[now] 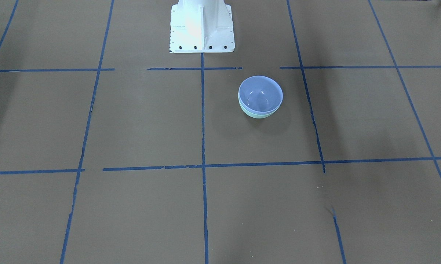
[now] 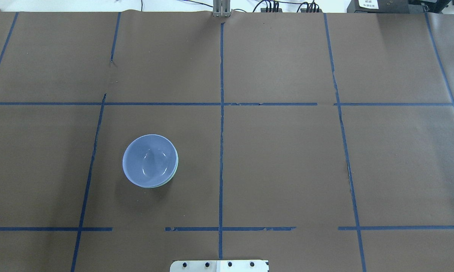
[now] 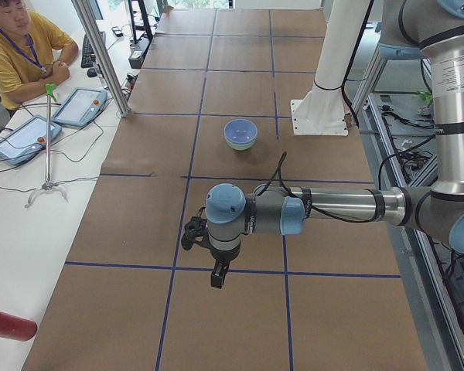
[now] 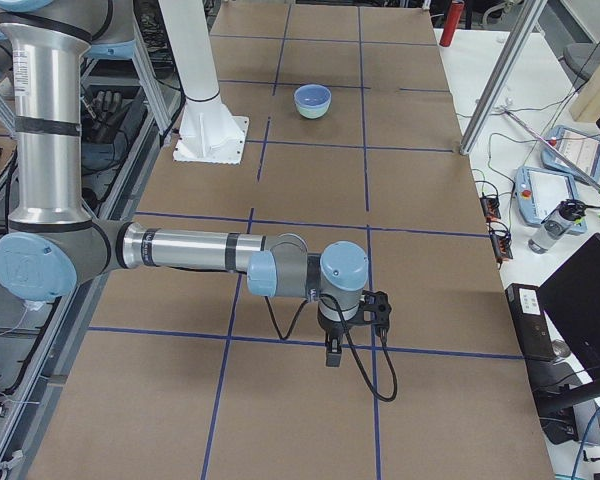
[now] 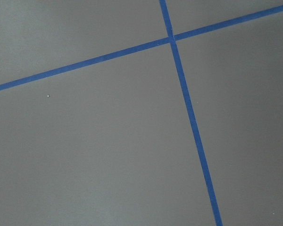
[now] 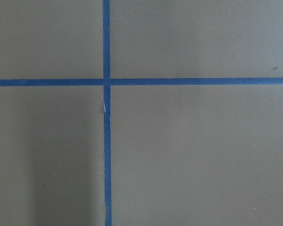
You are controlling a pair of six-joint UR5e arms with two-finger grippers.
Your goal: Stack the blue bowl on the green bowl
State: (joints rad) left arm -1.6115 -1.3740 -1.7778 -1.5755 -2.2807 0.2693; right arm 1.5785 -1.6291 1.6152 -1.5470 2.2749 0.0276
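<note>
The blue bowl [image 2: 147,160] sits nested in the green bowl [image 1: 256,114], near the robot-side edge of the desk [image 2: 287,170]. Whether the left tool [image 3: 216,277] and right tool [image 4: 332,355] are wide or narrow, I cannot tell. A careless arm sweep might topple the stack.

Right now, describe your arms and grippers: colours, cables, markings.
Both arms match: the left arm and right arm are silver tubes with pale blue joint caps and black bands. A loose black cable runs to each wrist. The left gripper and right gripper are small and black; finer detail is too small to tell. Print on the left arm's upright segment is unreadable.
</note>
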